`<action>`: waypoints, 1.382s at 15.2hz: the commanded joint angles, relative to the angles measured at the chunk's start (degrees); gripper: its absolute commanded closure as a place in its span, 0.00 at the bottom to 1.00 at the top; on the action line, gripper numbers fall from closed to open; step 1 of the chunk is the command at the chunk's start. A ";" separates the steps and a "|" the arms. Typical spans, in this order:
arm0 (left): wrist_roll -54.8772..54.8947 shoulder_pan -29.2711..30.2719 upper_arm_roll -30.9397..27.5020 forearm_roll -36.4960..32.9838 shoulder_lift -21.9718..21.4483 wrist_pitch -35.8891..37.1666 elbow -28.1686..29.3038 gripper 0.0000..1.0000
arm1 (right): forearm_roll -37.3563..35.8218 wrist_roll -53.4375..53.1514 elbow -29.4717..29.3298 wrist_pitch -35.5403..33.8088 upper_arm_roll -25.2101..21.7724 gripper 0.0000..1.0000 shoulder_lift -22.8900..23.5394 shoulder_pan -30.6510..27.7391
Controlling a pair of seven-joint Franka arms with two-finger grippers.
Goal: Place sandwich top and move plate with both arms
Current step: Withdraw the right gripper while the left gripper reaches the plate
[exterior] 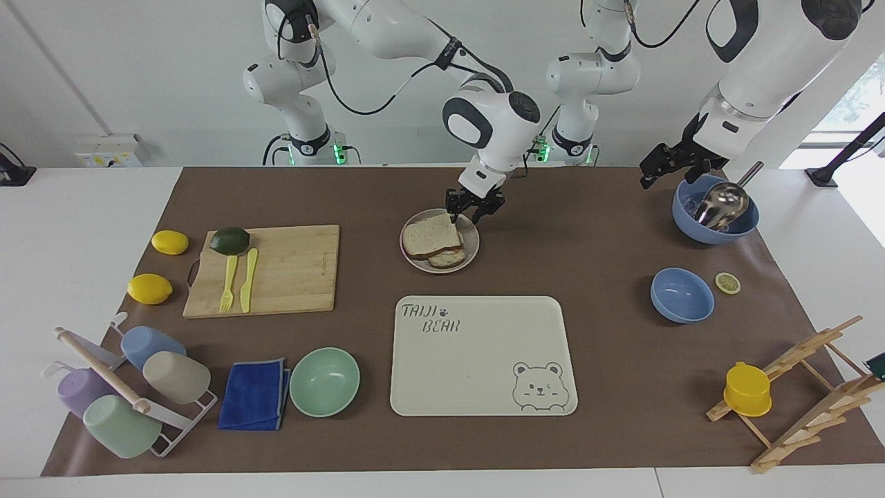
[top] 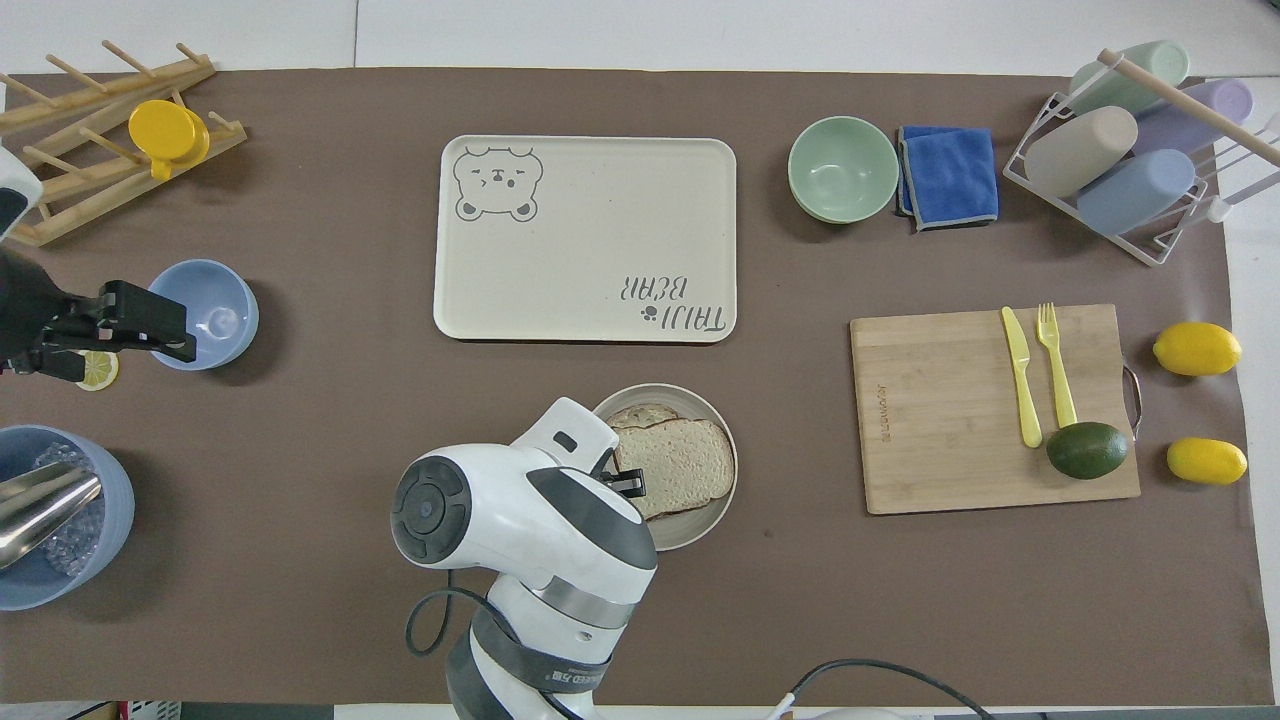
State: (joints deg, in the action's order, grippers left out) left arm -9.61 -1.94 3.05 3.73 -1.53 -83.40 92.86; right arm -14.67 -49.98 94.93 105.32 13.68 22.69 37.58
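A pale square whole-wheat bread slice [exterior: 431, 235] lies on the small round beige-grey plate [exterior: 473, 245]. The right gripper [exterior: 474, 212] hovers over the plate's rim, fingers apart and empty. The left gripper [exterior: 655, 172] waits by a blue bowl [exterior: 715, 214]; its fingers are open.

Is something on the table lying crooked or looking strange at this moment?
Only a small thing: the sandwich top lies on the plate shifted off the lower slice, which peeks out on the side away from the robots. The open right gripper hangs beside it.

"TAIJI BEAR" on cream tray [exterior: 484, 373], beside bear drawing
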 commanded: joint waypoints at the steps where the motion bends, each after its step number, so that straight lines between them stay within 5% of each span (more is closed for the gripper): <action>1: -0.41 0.09 0.47 0.05 -2.25 0.17 1.80 0.00 | 1.48 4.25 -0.36 -1.95 0.21 0.00 -6.23 -5.92; 4: -0.32 -1.13 0.73 0.14 -4.09 -1.40 5.47 0.00 | 5.15 13.38 -0.72 -6.43 -2.41 0.00 -12.22 -13.13; 8: -0.49 -7.00 0.82 0.75 -10.06 -12.01 19.16 0.00 | 13.77 30.77 -0.45 -12.39 -17.77 0.00 -19.95 -14.03; 12: -3.99 -15.19 0.82 2.41 -9.38 -23.70 28.41 0.00 | 14.67 41.96 -0.72 -17.77 -29.57 0.00 -23.39 -14.12; 16: -8.23 -20.55 0.82 5.41 -3.05 -29.09 28.52 0.00 | 14.40 45.92 -0.45 -18.22 -31.88 0.00 -23.14 -19.10; 21: -8.14 -22.94 0.82 7.87 -0.94 -31.02 28.69 0.00 | 14.40 52.18 -0.01 -17.25 -31.44 0.00 -22.08 -25.19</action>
State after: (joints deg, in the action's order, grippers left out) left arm -17.10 -23.32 4.76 10.45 -2.65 -112.70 121.23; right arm -1.20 1.22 94.00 87.04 -18.52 1.03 13.77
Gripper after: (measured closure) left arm 0.000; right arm 0.000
